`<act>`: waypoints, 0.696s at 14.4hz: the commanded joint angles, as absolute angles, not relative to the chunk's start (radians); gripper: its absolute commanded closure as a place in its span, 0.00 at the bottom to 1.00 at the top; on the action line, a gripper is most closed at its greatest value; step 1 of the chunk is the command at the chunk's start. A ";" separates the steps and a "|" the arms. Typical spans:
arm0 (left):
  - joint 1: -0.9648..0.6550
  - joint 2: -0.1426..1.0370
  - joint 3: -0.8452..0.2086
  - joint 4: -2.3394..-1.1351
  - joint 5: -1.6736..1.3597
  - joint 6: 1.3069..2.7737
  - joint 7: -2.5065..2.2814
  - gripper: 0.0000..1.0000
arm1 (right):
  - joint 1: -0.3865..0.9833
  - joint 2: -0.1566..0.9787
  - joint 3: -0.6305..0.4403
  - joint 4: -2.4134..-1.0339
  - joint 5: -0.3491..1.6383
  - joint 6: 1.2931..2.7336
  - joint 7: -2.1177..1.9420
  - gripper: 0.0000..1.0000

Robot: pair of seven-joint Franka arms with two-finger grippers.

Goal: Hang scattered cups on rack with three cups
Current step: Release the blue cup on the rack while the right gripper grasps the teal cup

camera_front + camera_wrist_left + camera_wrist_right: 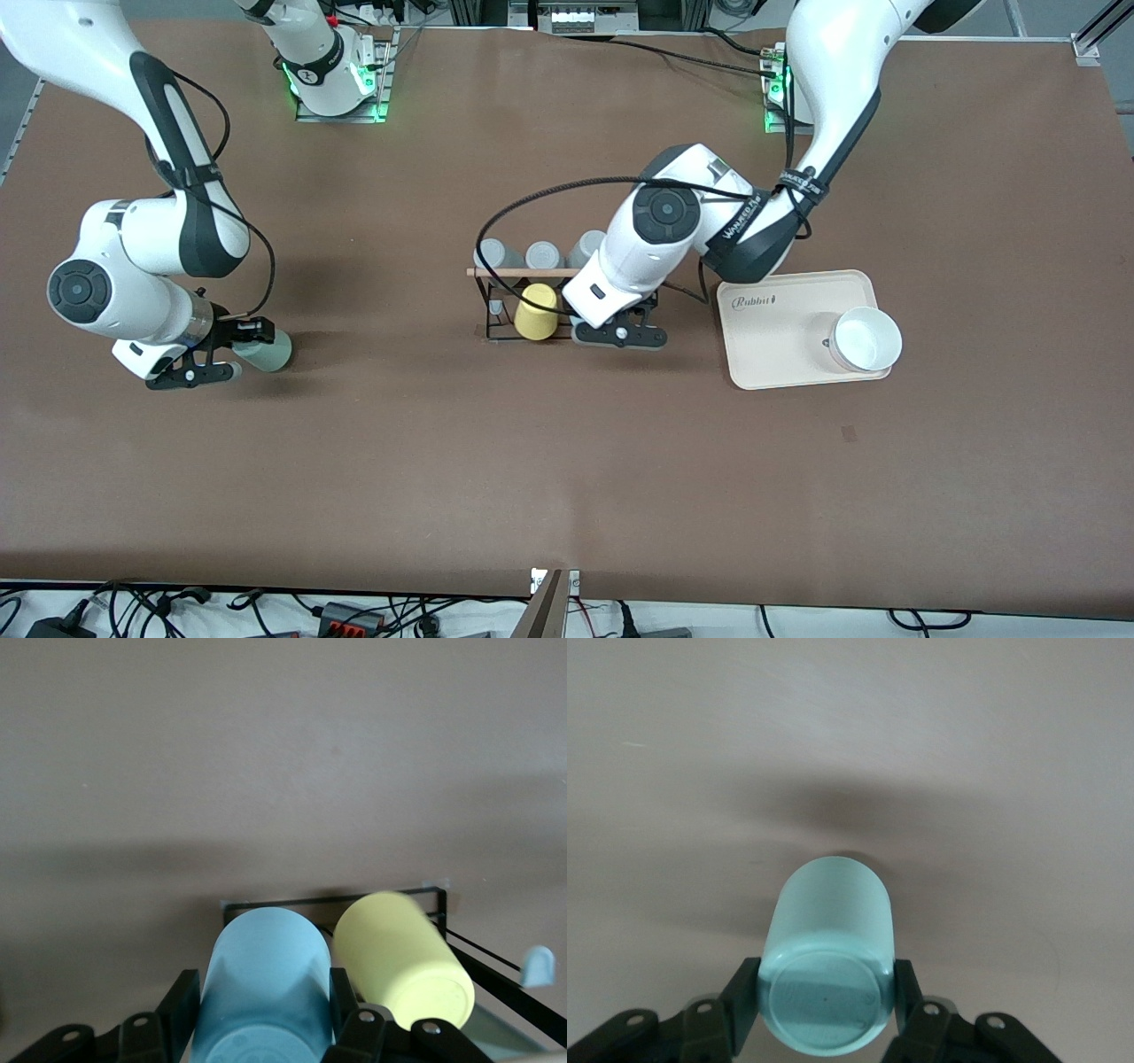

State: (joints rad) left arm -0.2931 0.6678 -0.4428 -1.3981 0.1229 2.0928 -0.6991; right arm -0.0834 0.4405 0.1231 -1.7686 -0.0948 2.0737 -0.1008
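Rack [523, 306] at mid-counter [567, 461] bearing a yellow cup [536, 312] and grey cups [542, 256]. Left pincer [266, 1032] clamps the light blue cup [261, 988] beside the yellow one. Right pincer [826, 1014] grips the mint-green cup [828, 970] toward the right arm's end.

Before us, smooth matt plastic mint-green tumbler [827, 957], black wire rack [496, 310] with pale wooden dowel [523, 273], matt brown tabletop [567, 461].
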 commanded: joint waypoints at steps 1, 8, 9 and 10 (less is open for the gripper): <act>-0.310 0.699 -0.445 -1.378 0.196 2.082 -0.718 0.94 | -0.020 0.442 0.146 -1.599 -0.091 1.895 -0.027 0.74; -0.267 0.680 -0.437 -1.368 0.201 2.056 -0.804 0.00 | 0.187 0.468 0.146 -1.445 -0.006 1.787 0.294 0.74; -0.224 0.643 -0.436 -1.367 0.201 2.033 -0.802 0.00 | 0.213 0.480 0.146 -1.421 -0.005 1.787 0.343 0.74; -0.174 0.605 -0.436 -1.368 0.202 2.002 -0.795 0.00 | 0.248 0.497 0.146 -1.395 -0.005 1.790 0.409 0.74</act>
State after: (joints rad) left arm -0.2632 0.6886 -0.4324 -1.3686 0.1818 2.0751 -0.7928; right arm 0.1968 0.4460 0.1513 -1.4801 -0.0153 1.8140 0.3078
